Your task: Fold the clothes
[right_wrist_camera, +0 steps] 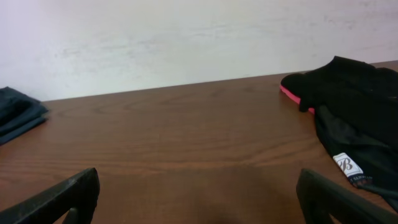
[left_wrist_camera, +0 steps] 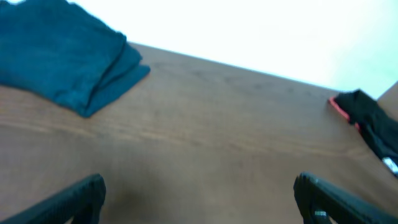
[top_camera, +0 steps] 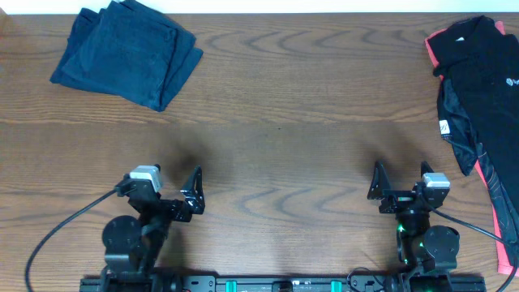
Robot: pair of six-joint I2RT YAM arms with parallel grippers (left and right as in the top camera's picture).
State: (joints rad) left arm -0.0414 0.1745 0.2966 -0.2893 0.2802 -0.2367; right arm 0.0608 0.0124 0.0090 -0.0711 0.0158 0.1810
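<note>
A dark blue garment (top_camera: 126,53) lies folded at the far left of the table; it also shows in the left wrist view (left_wrist_camera: 62,56) and at the left edge of the right wrist view (right_wrist_camera: 15,112). A black garment with pink trim (top_camera: 478,105) lies crumpled at the right edge, also in the right wrist view (right_wrist_camera: 354,106) and the left wrist view (left_wrist_camera: 370,121). My left gripper (top_camera: 180,193) is open and empty near the front edge, its fingertips wide apart (left_wrist_camera: 199,196). My right gripper (top_camera: 399,182) is open and empty near the front right, fingers wide apart (right_wrist_camera: 199,193).
The wooden table (top_camera: 276,122) runs between the two garments. Black cables (top_camera: 57,231) trail from the grippers' wrists at the front edge. A pale wall (right_wrist_camera: 186,37) stands behind the table's far edge.
</note>
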